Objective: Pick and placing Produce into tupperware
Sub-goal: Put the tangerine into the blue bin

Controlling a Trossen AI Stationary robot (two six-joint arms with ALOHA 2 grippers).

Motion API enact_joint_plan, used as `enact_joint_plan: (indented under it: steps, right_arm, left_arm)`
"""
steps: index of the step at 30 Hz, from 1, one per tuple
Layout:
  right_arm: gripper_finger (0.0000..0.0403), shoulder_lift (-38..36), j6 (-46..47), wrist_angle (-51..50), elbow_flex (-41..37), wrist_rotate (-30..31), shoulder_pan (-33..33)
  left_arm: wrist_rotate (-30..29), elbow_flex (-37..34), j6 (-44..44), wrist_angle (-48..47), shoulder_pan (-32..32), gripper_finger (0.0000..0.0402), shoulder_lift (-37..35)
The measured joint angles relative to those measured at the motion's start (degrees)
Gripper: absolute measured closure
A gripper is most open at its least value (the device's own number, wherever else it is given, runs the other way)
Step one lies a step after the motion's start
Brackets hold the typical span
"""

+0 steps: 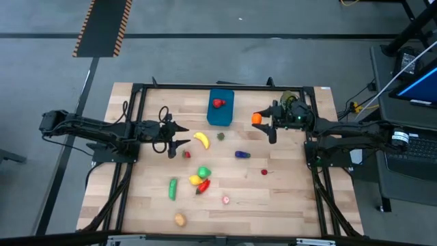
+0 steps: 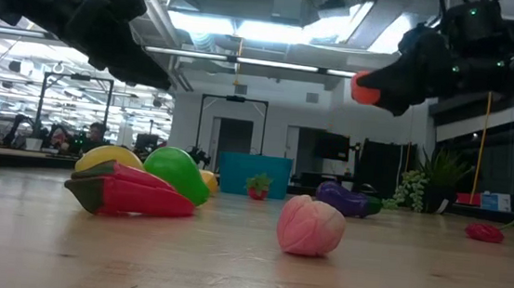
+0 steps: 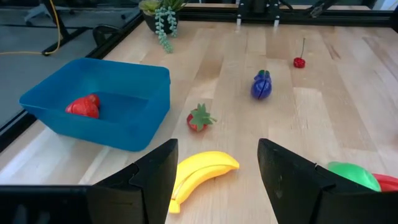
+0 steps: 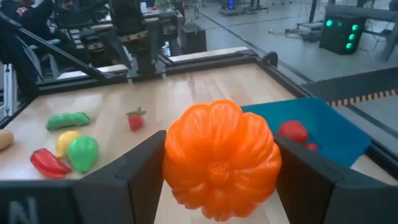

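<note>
While gripped — orange point(image 4: 219, 167) beside tupperware point(image 4: 323, 134)

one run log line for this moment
right hand: holding orange, raised beside tupperware | left hand: open over banana | tupperware: two red pieces inside

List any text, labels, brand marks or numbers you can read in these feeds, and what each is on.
"N": one pale letter, cut off at the picture's edge, on the right gripper's dark finger in the right wrist view.
Laptop screen beside the table: lit blue, its content too small to read.
Teal tub, orange toy, banana and other produce: no markings visible.
</note>
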Motion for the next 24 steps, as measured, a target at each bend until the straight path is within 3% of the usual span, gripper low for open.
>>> enact_joint_plan:
  steps: [3, 10, 24]
  right_arm:
    - [0.0152, 0.00, 0.40, 3.09, -1.05, -0.03, 0.00]
    - [0.0152, 0.26, 0.24, 23.11, -6.61, -0.01, 0.64]
    - [0.0152, 0.31, -0.71, 26.15, -9.20, 0.97, 1.44]
  left_arm:
    - [0.02, 0.00, 0.02, 0.00, 0.00, 0.0188, 0.00]
    - [0.01, 0.00, 0.04, -0.02, 0.00, 0.0188, -0.01]
    - [0.00, 0.00, 0.07, -0.08, 0.00, 0.0188, 0.00]
